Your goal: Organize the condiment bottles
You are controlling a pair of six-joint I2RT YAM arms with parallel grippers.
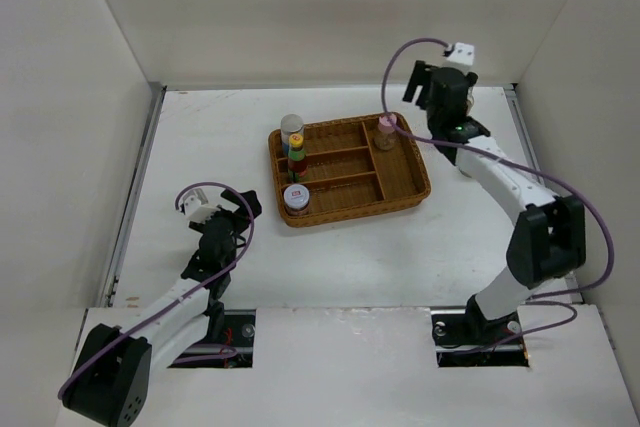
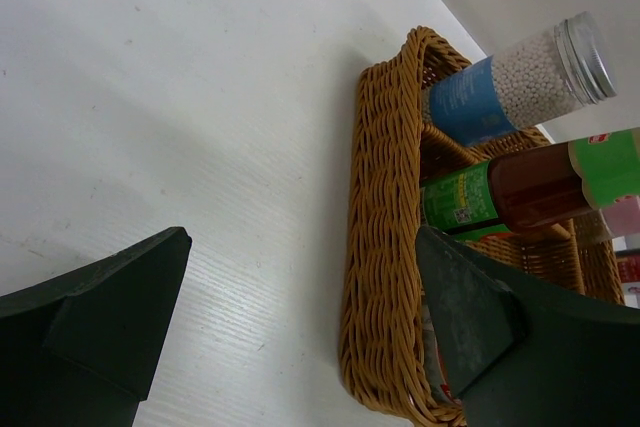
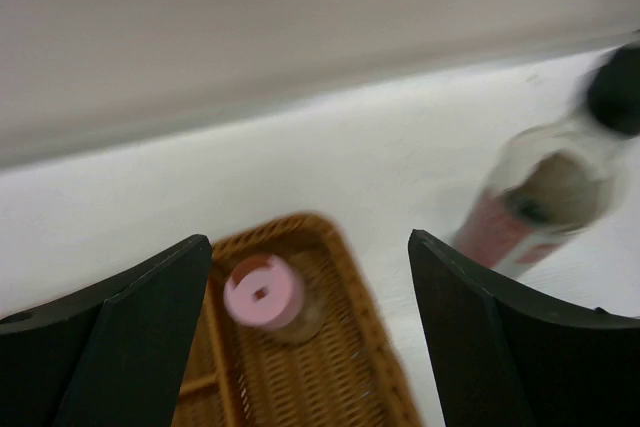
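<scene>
Surface: white table [image 1: 200, 137] with pale walls on three sides
Tray: one wicker tray [image 1: 400, 192], at mid-frame in the top view, split by dividers
Bottles counted: five seen, four in the tray and one outside it
Left end of tray: three in a line, namely the blue jar [image 1: 291, 127] at the top, the yellow-capped bottle [image 1: 297, 154] in the middle and the red-labelled shaker [image 1: 296, 197] at the bottom
Upper right of tray: one pink shaker [image 1: 385, 130], upright, alone in its compartment
Outside tray: one tall bottle [image 3: 545, 197], clear with a black cap and red label, on the table at the right of the right wrist frame; blurred, so I cannot tell whether it leans
Grippers: two
Left gripper [image 1: 232, 212]: lower left of the tray, near its left end; jaws fully apart, nothing between them
Right gripper [image 1: 440, 107]: above the tray's upper right corner, over the pink shaker; jaws wide apart, holding nothing
</scene>
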